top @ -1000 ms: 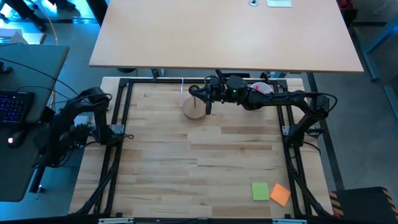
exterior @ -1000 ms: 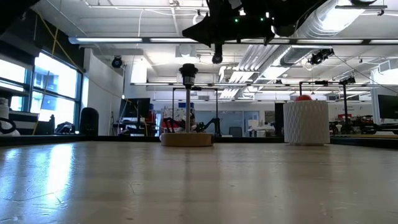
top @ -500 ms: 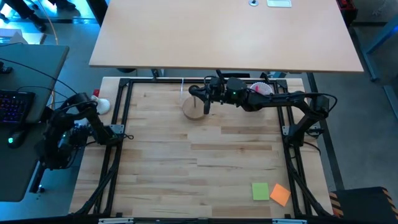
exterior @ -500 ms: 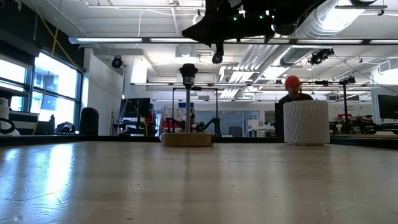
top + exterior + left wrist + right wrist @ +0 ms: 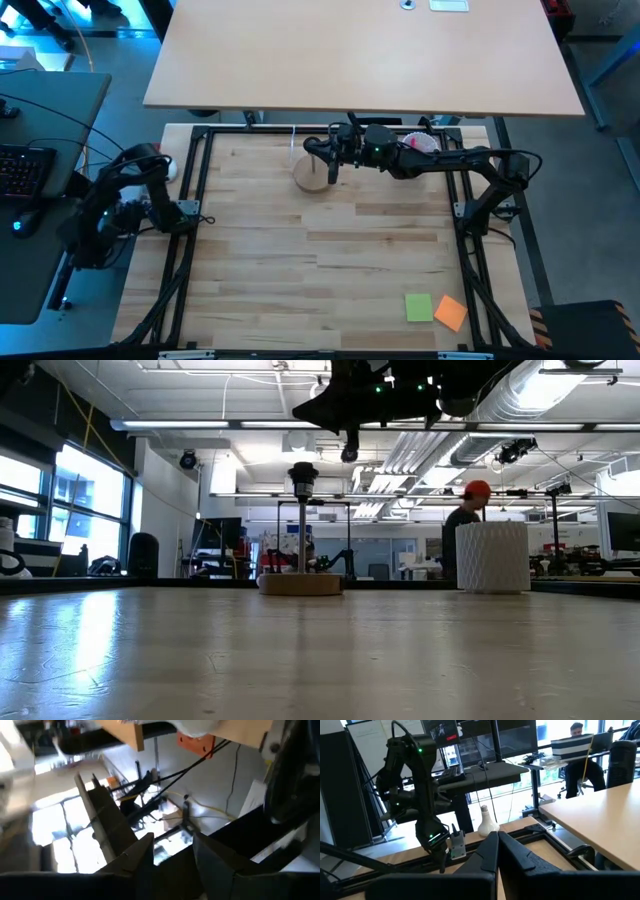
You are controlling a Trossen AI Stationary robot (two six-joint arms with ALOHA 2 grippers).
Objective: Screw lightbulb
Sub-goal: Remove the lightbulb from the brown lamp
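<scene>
1. Hanging above the round wooden stand at the far side of the table, the right gripper has its fingers pressed together with nothing between them. In the low view its tip sits higher than the black socket post and a little to one side, not touching it.
2. The lightbulb shows best in the right wrist view. It stands globe down and narrow base up at the table's left edge, by the black frame.
3. From above, only a sliver of the bulb's white shows beside the left arm, which covers the rest.
4. The left gripper is folded back off the table's left side. Its two fingers are spread apart and hold nothing.
5. The left wrist picture is tilted and smeared. A pale rounded shape is cut off at its edge, and I cannot tell whether that is the bulb.
6. The white ribbed cup stands at the far right of the table. From above it is largely hidden under the right arm, and its contents are hard to make out.
7. A person in an orange cap is partly hidden behind the cup in the low view.
8. A green note and an orange note lie touching near the front right corner.
</scene>
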